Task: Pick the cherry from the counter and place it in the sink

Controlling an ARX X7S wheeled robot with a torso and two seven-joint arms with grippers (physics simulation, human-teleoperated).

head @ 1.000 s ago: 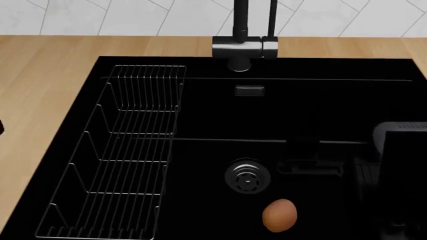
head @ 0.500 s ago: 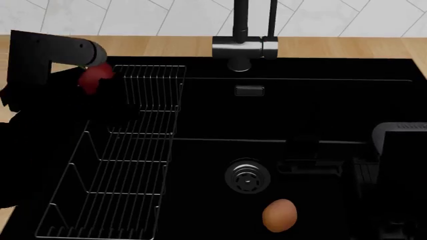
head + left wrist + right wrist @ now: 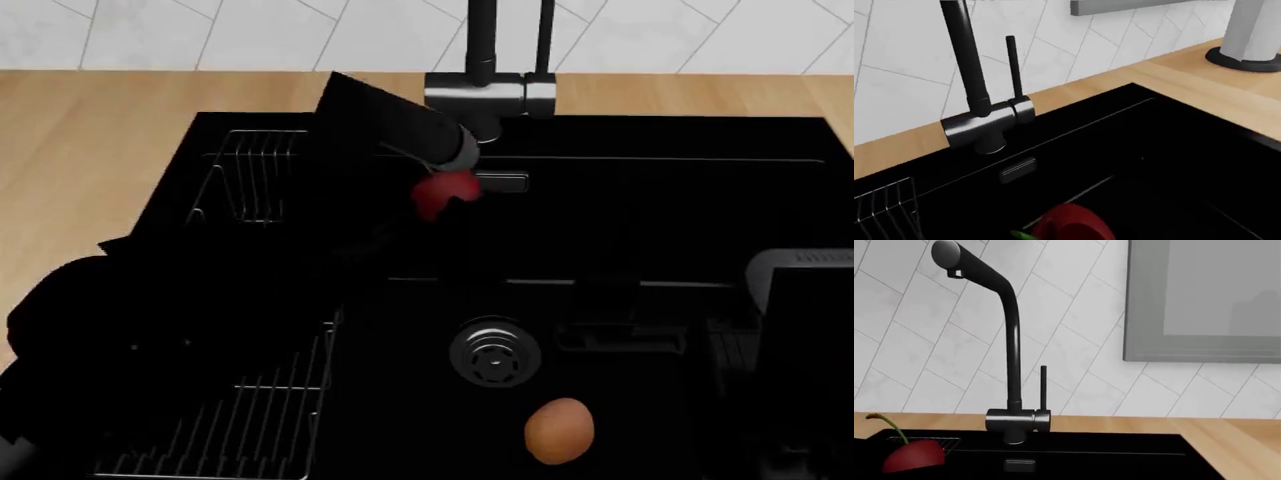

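Red cherry in left tool above unlabelled black sink

Behind the worktop you've got a white herringbone tile wall, pale grout lines running diagonally. A grey cabinet hangs on it, far right, evenly lit.

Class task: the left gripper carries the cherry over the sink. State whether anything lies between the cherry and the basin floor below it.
Nothing visible does. The cherry hangs at the left gripper over bare black sink floor. The wire rack lies to its left, the brown egg-shaped object nearer the front.
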